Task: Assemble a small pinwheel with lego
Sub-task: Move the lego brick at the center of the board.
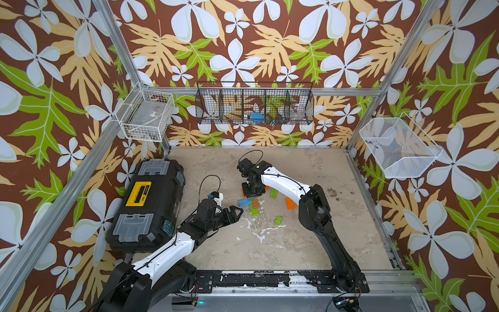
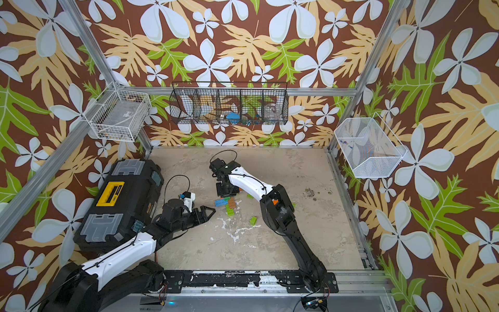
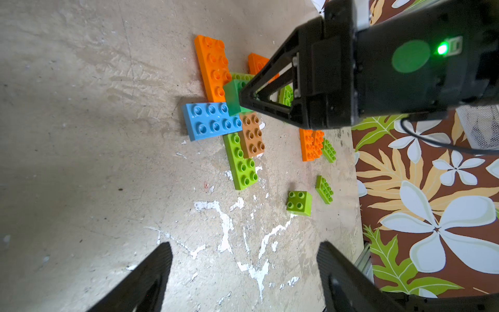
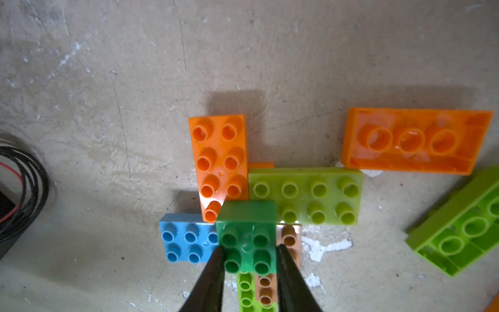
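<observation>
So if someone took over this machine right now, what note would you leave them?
Right gripper: shut on the dark green brick, over the spot where the blades meet.
Left gripper: open, empty, short of the bricks.
Done: orange brick, lime brick, blue brick and brown brick laid as blades on the table.
Left: press it home, release; I cannot tell if it is seated. Spare bricks lie nearby.

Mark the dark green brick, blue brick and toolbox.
dark green brick (image 4: 246, 240), right wrist view, studded top
blue brick (image 3: 212, 121), left wrist view, studded top
toolbox (image 1: 159, 208), a top view, black lid
</observation>
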`<action>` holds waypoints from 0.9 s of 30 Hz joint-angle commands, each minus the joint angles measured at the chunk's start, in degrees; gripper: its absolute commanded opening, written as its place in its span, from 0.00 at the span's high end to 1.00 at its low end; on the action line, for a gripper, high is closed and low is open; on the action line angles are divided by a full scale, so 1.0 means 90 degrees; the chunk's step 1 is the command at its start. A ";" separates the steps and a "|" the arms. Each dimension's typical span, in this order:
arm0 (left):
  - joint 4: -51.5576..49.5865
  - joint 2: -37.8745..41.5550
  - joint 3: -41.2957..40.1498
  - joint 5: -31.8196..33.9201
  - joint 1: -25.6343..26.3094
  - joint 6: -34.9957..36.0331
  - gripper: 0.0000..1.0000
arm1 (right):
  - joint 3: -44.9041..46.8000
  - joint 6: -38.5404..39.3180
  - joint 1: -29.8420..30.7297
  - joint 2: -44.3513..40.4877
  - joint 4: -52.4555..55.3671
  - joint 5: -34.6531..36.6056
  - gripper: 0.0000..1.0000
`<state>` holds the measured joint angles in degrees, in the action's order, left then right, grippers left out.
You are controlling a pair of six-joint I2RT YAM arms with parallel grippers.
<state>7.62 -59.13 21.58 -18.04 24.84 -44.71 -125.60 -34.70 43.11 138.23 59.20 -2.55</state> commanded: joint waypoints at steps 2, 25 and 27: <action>-0.0106 0.0055 0.0020 0.0054 -0.0011 0.0075 0.13 | -0.0219 -0.0078 -0.0007 0.0168 0.0219 0.0171 0.62; -0.1071 -0.0946 0.1451 0.1463 0.1199 0.1007 0.15 | 0.4132 0.0296 -0.0800 -0.3813 -0.1573 0.0375 0.56; -0.1071 -0.1303 0.1679 0.1671 0.1633 0.1061 0.17 | 0.4826 0.0291 -0.1132 -0.4393 -0.1832 0.0318 0.57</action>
<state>-0.58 -68.29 34.87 -7.46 36.40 -37.45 -87.15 -32.34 35.09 102.72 47.57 0.08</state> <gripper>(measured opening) 0.836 0.437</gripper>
